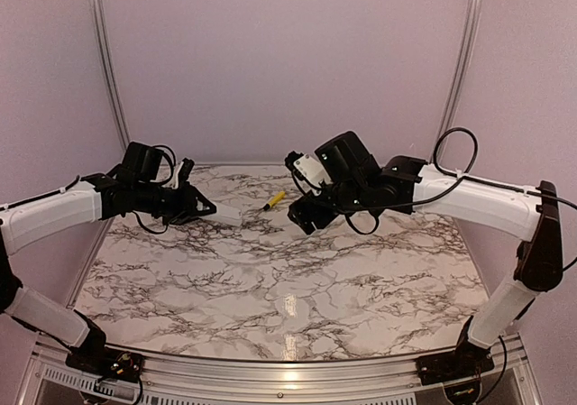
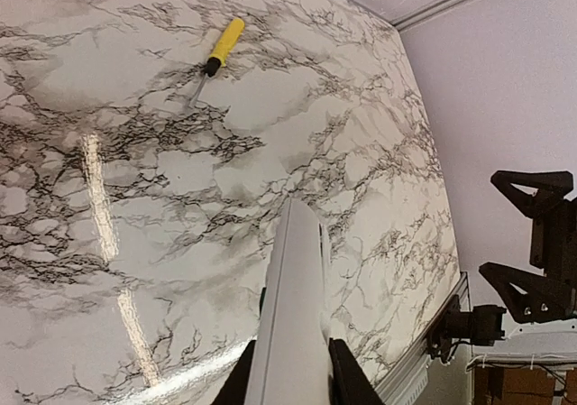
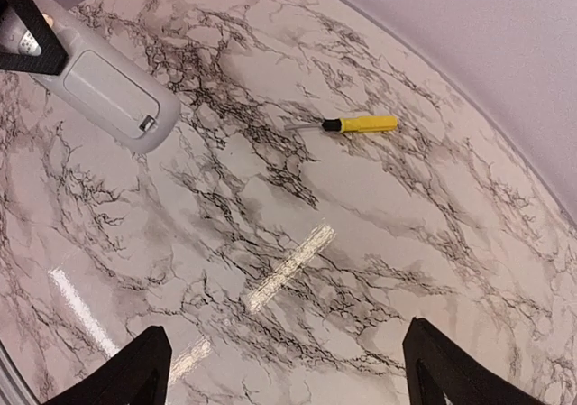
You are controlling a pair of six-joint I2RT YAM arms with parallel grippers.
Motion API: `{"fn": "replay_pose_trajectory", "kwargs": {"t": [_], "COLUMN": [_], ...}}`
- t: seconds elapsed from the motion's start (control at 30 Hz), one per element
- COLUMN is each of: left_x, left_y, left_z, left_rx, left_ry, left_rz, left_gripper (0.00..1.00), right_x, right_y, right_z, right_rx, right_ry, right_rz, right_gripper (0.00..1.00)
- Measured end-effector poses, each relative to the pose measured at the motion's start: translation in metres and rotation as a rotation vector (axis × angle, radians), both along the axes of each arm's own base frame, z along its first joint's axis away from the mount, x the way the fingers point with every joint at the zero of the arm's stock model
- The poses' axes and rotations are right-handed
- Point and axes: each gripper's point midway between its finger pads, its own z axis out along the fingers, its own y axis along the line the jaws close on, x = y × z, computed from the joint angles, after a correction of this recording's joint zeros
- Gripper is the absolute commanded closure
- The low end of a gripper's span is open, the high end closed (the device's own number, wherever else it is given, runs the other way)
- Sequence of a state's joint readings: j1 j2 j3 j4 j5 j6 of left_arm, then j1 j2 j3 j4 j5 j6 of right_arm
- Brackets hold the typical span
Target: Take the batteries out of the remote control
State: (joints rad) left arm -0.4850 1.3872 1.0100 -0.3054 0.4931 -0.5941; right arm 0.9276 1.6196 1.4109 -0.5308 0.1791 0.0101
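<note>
My left gripper (image 1: 204,211) is shut on the remote control (image 1: 226,216), a slim white bar held above the table and pointing toward the right arm. In the left wrist view the remote control (image 2: 293,315) runs up from between the left gripper's (image 2: 288,389) black fingers. The right wrist view shows the remote control (image 3: 101,82) at the upper left, with a closed panel and a small latch on the face turned toward it. The batteries are hidden. My right gripper (image 1: 303,217) hangs open and empty a short way right of the remote's tip; seen from the wrist, the right gripper (image 3: 288,369) has only marble between its fingertips.
A yellow-handled screwdriver (image 1: 274,200) lies on the marble table (image 1: 288,288) at the back, between the two grippers, also in the wrist views as the screwdriver (image 2: 223,46) and the screwdriver (image 3: 361,124). Purple walls close off the back and sides.
</note>
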Motion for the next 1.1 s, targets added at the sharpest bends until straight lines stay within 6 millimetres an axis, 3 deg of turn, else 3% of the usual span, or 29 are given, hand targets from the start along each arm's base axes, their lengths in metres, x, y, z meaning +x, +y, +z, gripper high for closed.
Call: {"fn": "replay_pose_trajectory", "kwargs": {"t": [0.1, 0.27, 0.53, 0.93, 1.1], "left_x": [0.005, 0.007, 0.007, 0.015, 0.019], "left_y": [0.026, 0.038, 0.031, 0.01, -0.001], "left_z": [-0.003, 0.01, 0.011, 0.016, 0.022], "left_rx": [0.03, 0.027, -0.063, -0.2, -0.291], "left_ry": [-0.021, -0.072, -0.069, -0.013, 0.023], "left_rz": [0.088, 0.124, 0.104, 0.062, 0.047], "left_gripper": [1.0, 1.0, 1.0, 1.0, 1.0], "right_x": [0.009, 0.023, 0.036, 0.041, 0.047], "right_y": [0.0, 0.015, 0.028, 0.039, 0.032], "right_z": [0.005, 0.018, 0.024, 0.088, 0.089], "right_rx": [0.014, 0.053, 0.134, 0.342, 0.417], "right_ry": [-0.003, -0.015, 0.038, 0.078, 0.166], "right_rz": [-0.035, -0.061, -0.084, -0.106, -0.137], "right_gripper": [0.12, 0.12, 0.11, 0.1, 0.11]}}
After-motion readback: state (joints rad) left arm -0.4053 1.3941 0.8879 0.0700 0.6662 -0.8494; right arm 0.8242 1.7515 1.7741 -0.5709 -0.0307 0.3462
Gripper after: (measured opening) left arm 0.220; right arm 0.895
